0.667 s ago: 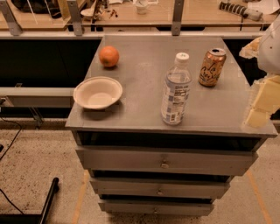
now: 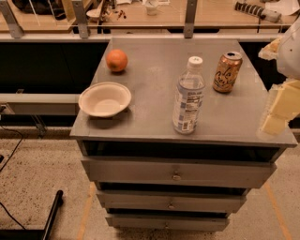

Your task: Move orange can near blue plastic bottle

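The orange can (image 2: 227, 72) stands upright at the back right of the grey cabinet top (image 2: 154, 112). The blue plastic bottle (image 2: 188, 97) stands upright near the middle front, white cap on top, to the left of and nearer than the can, with a gap between them. My gripper (image 2: 280, 108) shows at the right edge as cream-coloured blocks, beside the cabinet's right side, to the right of and nearer than the can, and holds nothing that I can see.
A round orange fruit (image 2: 116, 60) lies at the back left. A white bowl (image 2: 105, 99) sits at the front left. Drawers (image 2: 176, 174) run below the top. A workbench with tools (image 2: 154, 11) stands behind.
The view has not shifted; the can, bottle, fruit and bowl have not moved. My gripper stays at the right edge, about the same place.
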